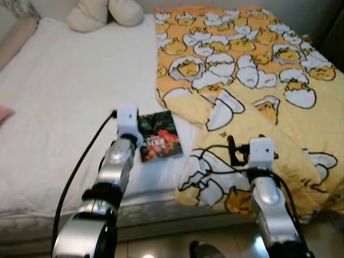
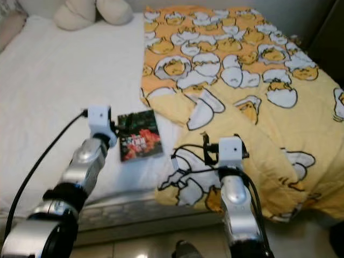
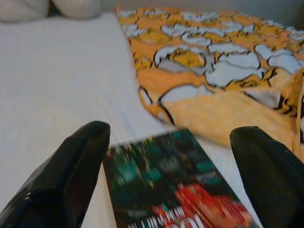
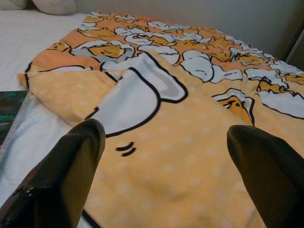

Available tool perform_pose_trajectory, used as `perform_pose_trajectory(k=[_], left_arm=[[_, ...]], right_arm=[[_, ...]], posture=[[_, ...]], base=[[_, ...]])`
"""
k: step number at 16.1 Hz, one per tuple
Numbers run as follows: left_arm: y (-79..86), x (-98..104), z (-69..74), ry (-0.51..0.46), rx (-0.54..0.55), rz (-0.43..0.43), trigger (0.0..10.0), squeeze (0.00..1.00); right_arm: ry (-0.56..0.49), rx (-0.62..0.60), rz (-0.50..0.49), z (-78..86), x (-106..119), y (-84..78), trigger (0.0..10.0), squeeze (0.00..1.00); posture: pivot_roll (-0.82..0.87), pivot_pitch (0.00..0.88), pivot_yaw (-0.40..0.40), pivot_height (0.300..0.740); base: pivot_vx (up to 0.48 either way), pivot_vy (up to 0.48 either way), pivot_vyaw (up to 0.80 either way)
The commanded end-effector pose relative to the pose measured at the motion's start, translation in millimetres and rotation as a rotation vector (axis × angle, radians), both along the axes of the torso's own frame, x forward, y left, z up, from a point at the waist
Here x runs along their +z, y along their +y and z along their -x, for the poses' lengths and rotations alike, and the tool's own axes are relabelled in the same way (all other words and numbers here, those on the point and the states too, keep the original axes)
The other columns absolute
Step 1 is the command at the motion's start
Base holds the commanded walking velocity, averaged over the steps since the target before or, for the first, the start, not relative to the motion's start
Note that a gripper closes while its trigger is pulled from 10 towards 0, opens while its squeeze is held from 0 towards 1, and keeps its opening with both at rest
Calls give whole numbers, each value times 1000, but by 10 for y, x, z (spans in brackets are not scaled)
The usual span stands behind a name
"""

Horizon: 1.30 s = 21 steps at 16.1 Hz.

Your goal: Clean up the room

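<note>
Book (image 3: pixel 171 185) on bed (image 1: pixel 59 107), between left tool's (image 3: pixel 173 175) spread fingers (image 3: pixel 71 175).

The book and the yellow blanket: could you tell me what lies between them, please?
A narrow strip of bare white sheet separates the book from the blanket, as the left eye view shows.

The book (image 3: pixel 173 190) was blurred in the left wrist view, and its lower part was cut off by the edge, so the white title could not be read. In the left eye view, the left arm hid one corner of it. The plush toy (image 1: pixel 105 13) (at the head of the bed) was cut off at the top. A pink thing (image 1: pixel 4 114) showed at the edge, too little to tell.
</note>
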<state>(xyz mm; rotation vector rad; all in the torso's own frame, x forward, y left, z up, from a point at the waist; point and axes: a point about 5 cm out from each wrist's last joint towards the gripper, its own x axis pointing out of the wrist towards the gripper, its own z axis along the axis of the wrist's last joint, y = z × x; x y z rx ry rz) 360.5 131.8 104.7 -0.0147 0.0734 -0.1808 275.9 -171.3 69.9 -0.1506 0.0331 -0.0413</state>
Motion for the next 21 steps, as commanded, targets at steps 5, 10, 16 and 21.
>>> perform_pose_trajectory(k=[5, 10, 16, 21], left_arm=[[-55, -50, -61, 89, -43, 17, 10000, 0], [21, 227, -91, -113, -15, -30, 10000, 0], [-124, 317, 119, -268, -1, 82, 10000, 0], [-171, 337, 163, -263, 9, 106, 10000, 0]], right_arm=[[0, 22, -16, 33, -12, 91, 10000, 0], [-30, 23, -31, -41, 76, 96, 10000, 0], [-82, 23, -1, -142, 192, 62, 10000, 0], [-89, 5, 1, -250, 247, -3, 10000, 0]], posture=[[-247, 32, 54, 740], [-247, 32, 65, 740], [-227, 12, 55, 740], [-229, 19, 57, 740]], base=[[0, 88, -273], [0, 0, 0], [400, -111, 0], [434, 0, 0]])
